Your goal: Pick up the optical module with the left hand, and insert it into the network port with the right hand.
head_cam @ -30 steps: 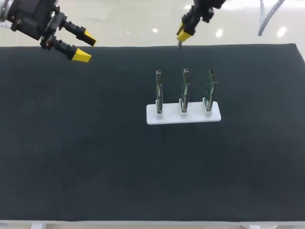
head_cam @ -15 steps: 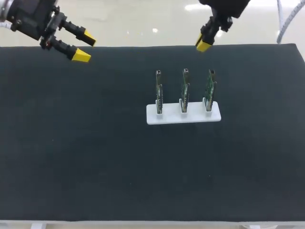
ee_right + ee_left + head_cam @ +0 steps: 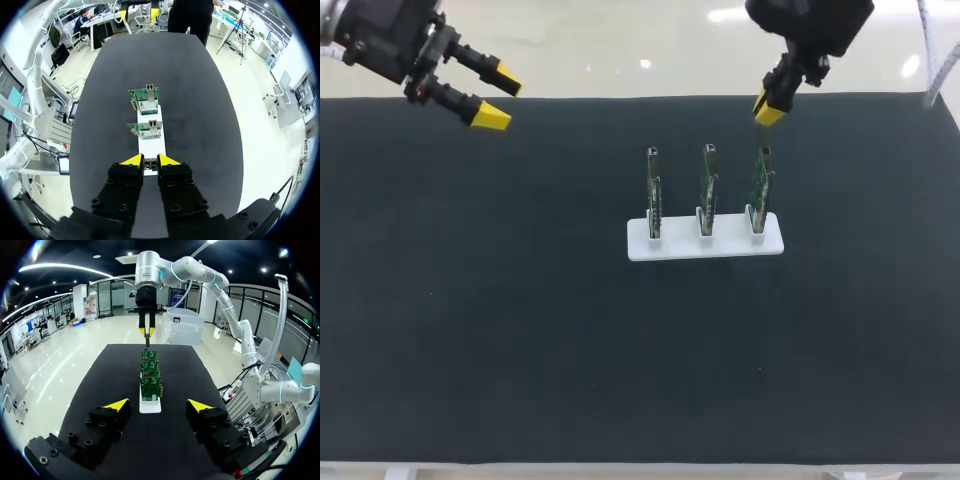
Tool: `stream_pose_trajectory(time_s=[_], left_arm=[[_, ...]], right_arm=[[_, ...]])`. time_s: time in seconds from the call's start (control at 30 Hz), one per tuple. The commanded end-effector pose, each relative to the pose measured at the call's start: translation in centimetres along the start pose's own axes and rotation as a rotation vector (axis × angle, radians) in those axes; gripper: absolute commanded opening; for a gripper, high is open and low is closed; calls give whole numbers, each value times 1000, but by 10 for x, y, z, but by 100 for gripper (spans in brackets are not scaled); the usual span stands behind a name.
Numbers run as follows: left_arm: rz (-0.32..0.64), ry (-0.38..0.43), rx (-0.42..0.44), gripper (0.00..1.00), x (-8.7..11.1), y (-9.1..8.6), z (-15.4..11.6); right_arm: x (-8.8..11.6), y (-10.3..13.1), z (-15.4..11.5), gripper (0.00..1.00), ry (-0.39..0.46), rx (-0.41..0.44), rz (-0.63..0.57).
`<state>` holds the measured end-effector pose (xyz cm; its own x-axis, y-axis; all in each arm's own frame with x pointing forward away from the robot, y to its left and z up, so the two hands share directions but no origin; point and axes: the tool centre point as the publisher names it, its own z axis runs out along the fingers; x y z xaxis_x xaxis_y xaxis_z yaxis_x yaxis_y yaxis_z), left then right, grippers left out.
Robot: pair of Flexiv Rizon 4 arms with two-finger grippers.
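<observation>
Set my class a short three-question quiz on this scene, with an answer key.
1. How many boards stand in the white holder?
2. True or false: the left gripper is open and holds nothing.
3. Which board is the right gripper closest to? A: the left one. B: the middle one. C: the right one.

Key: 1. three. 2. true. 3. C.
</observation>
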<state>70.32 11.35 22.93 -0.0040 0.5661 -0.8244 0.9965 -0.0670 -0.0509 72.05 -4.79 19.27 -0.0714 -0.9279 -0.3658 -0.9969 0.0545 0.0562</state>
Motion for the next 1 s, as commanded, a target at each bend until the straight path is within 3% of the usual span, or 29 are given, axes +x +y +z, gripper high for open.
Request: stream_pose_trajectory(time_s=[0.03,1.0], left_arm=[[-1,3,1,100,0,1,0],[-1,3,1,100,0,1,0]], right_arm=[[3,-2,0,0,4,0,-9],[14,-9,9,0,18,-8,-62]])
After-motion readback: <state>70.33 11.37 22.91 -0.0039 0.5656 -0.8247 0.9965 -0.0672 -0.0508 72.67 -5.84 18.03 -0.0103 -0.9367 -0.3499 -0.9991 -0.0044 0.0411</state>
